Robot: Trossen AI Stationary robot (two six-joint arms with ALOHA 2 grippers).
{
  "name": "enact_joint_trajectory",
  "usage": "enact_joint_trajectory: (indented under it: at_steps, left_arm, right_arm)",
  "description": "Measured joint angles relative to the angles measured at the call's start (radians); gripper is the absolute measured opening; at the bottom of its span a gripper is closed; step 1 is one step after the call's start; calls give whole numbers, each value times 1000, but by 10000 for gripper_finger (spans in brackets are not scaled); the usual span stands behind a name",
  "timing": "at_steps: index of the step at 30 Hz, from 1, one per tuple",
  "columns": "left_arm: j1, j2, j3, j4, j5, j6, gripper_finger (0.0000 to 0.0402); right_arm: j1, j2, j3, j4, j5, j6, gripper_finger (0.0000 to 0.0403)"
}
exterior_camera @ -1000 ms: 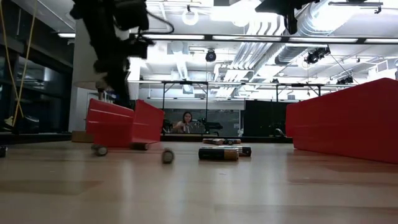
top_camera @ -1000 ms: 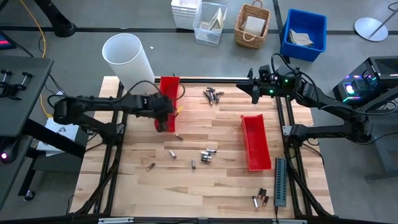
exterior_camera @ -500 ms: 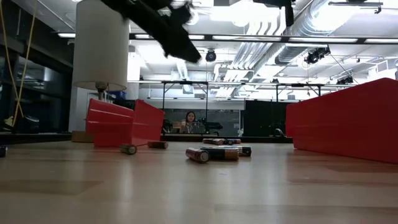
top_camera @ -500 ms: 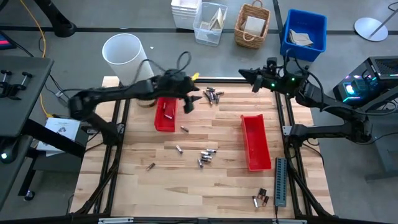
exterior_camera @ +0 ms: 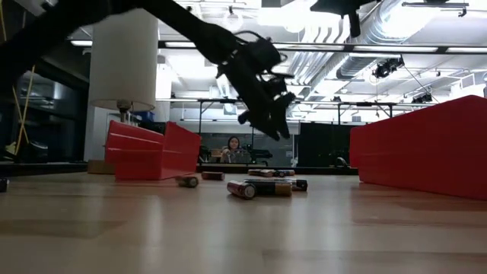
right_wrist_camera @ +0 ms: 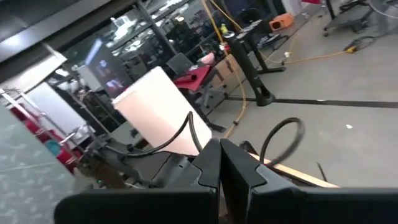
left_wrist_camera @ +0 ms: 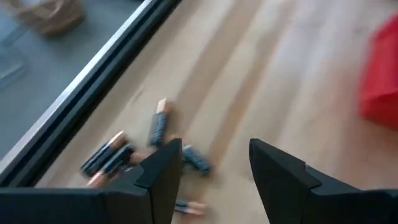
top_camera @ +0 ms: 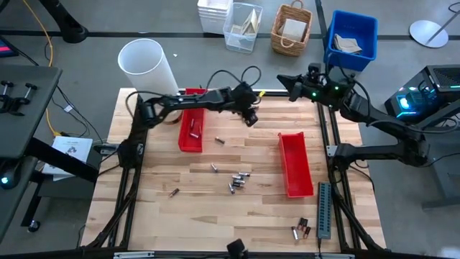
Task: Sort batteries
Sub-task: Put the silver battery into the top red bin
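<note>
High view, starting at the near edge of the table: I see about four batteries lying just beside the grey ridged strip at the near right. One more battery lies alone at the near left. Toward the middle sits a small cluster, with a stray one just left of it and another farther back beside the left red tray. That tray has at least one battery in it. The right red tray looks empty from here, though I cannot be sure.

At the far edge my left gripper is stretched across and hangs over the far group of batteries. In the left wrist view its fingers stand apart with nothing between them, and those batteries lie scattered just beyond the fingertips.

My right gripper waits past the far right corner, raised, its fingers pressed together on nothing.

I judge this to be the reach for a fresh pick. The next move calls for lowering over one battery, squaring the fingers across its body, and closing without nudging the ones touching it.
</note>
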Motion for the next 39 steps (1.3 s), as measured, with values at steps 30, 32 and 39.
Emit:
enact_joint_trajectory:
  at_steps: [30,32,39]
  left_arm:
    - [210,105,386,-512,631,44,179]
    - [214,46,385,-567,641,97,179]
    - [192,-250,286,-561,645,179,179]
  right_arm:
    - [-45,60,0,-9,0,61,0]
    - [-45,60,0,-9,-9,55,0]
    - [-46,60,0,-27,-116,-9,0]
